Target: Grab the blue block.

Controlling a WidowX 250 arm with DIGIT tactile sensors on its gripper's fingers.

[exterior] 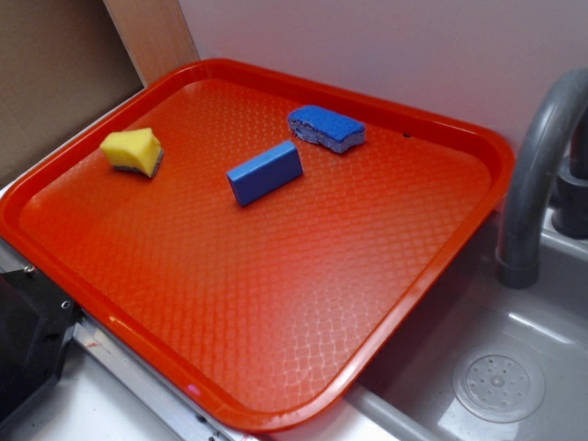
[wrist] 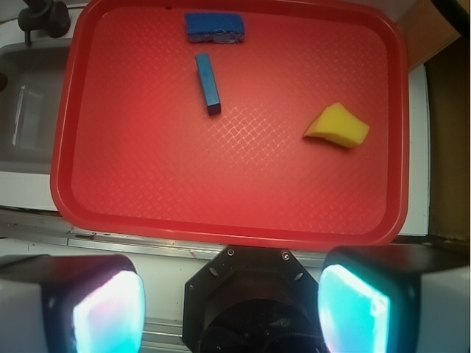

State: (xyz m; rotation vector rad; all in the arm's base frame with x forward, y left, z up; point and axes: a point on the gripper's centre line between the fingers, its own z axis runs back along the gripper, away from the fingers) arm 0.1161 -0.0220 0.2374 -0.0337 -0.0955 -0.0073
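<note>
The large orange-red plastic tray (exterior: 459, 239) has a glossy finish, its floor embossed with a fine diamond pattern and its raised rim smooth and shiny. The small solid-blue rectangular block (exterior: 265, 172) looks like hard, smooth material with flat, matt faces and crisp edges. The blue sponge with rounded edges (exterior: 326, 128) has a rough, porous top and a paler layer beneath. The yellow foam sponge (exterior: 131, 151) looks soft and matt, with a darker coarse layer on its underside. The grey sink basin (exterior: 514, 367) appears smooth, with a dull sheen, as does the grey curved faucet pipe (exterior: 537, 156). A light wooden board (exterior: 152, 32) stands behind, matt and grained.
</note>
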